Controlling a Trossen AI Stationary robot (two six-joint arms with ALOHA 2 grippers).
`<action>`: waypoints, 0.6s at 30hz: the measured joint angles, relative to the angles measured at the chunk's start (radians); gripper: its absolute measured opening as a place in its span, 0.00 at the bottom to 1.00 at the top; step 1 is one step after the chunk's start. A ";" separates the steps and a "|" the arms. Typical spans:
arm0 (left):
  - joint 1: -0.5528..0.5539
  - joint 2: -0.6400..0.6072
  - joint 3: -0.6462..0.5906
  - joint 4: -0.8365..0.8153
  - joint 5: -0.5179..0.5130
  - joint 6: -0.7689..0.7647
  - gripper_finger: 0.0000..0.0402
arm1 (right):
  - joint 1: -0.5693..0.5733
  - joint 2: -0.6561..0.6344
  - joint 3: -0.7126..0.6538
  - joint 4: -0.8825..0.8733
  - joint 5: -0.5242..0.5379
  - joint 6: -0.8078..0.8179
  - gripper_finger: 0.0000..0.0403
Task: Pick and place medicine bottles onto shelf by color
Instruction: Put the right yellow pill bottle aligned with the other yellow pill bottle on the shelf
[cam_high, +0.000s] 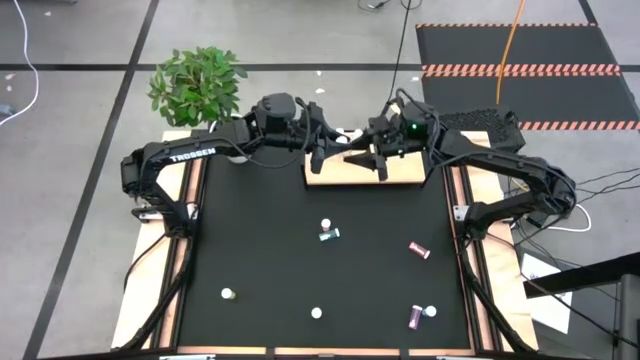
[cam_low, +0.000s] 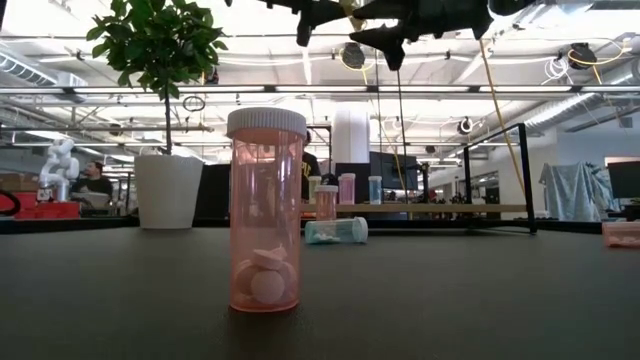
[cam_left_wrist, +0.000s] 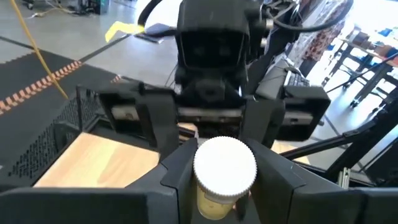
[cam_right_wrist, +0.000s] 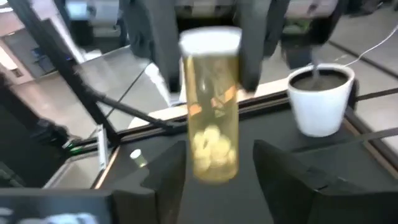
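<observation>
Above the light-wood shelf (cam_high: 400, 176) at the table's far edge my two grippers face each other. My left gripper (cam_left_wrist: 225, 186) is shut on a yellow medicine bottle (cam_right_wrist: 211, 124) with a white cap (cam_left_wrist: 224, 165). My right gripper (cam_right_wrist: 217, 177) stands open, its fingers on either side of the bottle's lower end; a gap shows beside the bottle there. Other bottles rest on the black mat: a teal one on its side (cam_high: 328, 236), a magenta one on its side (cam_high: 419, 249), and a pink one upright on its base (cam_low: 265, 210). My left gripper pinches the yellow bottle's upper body just under the cap (cam_right_wrist: 210, 62) between its two fingers (cam_right_wrist: 163, 43). The fingers come about level from the table's left. The bottle stands upright, cap up, lifted clear above the shelf, with pills in its lower end.
A potted plant (cam_high: 198, 85) in a white pot (cam_right_wrist: 320, 99) stands at the far left, beside the shelf. A pink (cam_low: 347, 188) and a teal bottle (cam_low: 375, 189) stand on the shelf. More small bottles lie near the front edge (cam_high: 417, 317), (cam_high: 228, 295), (cam_high: 317, 313).
</observation>
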 joint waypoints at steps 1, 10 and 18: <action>-0.002 0.000 0.000 0.001 0.000 0.000 0.32 | 0.004 0.000 -0.004 -0.002 -0.010 0.001 0.43; -0.016 -0.001 0.000 0.006 -0.023 -0.150 0.36 | 0.030 0.000 -0.011 0.073 -0.026 0.080 0.23; -0.007 -0.038 -0.001 0.011 -0.035 -0.190 0.61 | 0.031 0.000 -0.041 0.280 0.026 0.110 0.28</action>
